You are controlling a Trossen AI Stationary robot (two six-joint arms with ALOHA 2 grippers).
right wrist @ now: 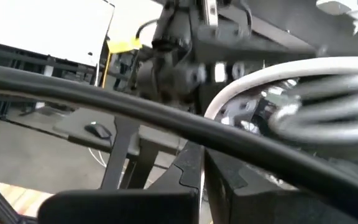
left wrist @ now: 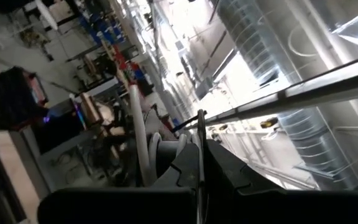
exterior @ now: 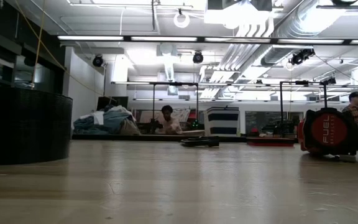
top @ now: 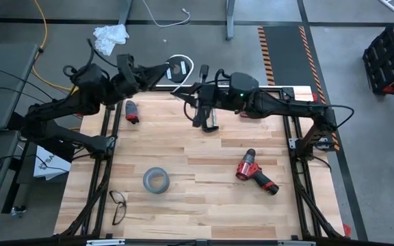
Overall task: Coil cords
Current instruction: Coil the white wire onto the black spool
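Coiling is under way at the far edge of the table [top: 204, 205]: both arms are raised there, and the white cable [top: 183, 63] with its small black round disc [top: 178, 68] hangs between them just past that edge, already bent into a loop around the disc. The left gripper [top: 164, 70] sits at the disc's left side, fingers clenched, and in the left wrist view a white strand runs right beside its closed tips, so it appears to pinch the cable, though the contact itself is not plain. The right gripper [top: 185, 89] is just right of the disc and slightly nearer the table, also clenched; its wrist view shows the white cable [right wrist: 272, 81] arching close past the fingers, but whether it is actually gripped cannot be told. The step in hand looks like winding the loose length round into a ring. Next, one gripper likely needs to hold the loop steady while the other leads the free end around without letting the turns spring open.
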